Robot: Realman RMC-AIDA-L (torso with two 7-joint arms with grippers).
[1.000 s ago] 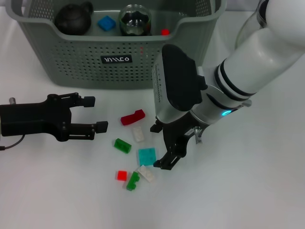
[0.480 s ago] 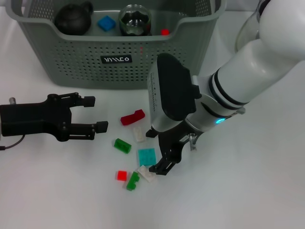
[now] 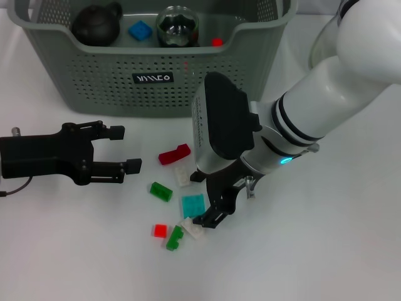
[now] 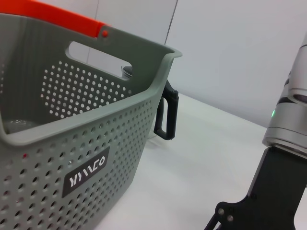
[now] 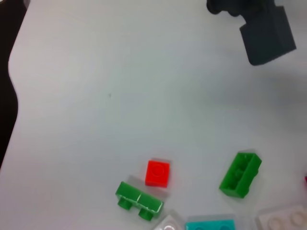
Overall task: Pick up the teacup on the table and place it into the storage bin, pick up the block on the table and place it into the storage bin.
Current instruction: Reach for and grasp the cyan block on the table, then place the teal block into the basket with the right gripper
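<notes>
The storage bin (image 3: 156,75) stands at the far side of the table (image 3: 326,251), holding a dark teapot (image 3: 95,24), a glass teapot (image 3: 177,26) and two small blocks (blue and red). The right gripper (image 3: 203,204) hangs low over the loose blocks, its tips around the teal block (image 3: 193,205); it stands wide open. The left gripper (image 3: 128,149) hovers above the table, fingers spread wide, empty.

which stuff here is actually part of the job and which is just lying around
Part of the job:
storage bin
loose blocks on the table, such as the teal block under the right gripper
black teapot, blue block already in the bin

Lying about:
glass jug to the right of the bin
left gripper, idle above the table
</notes>
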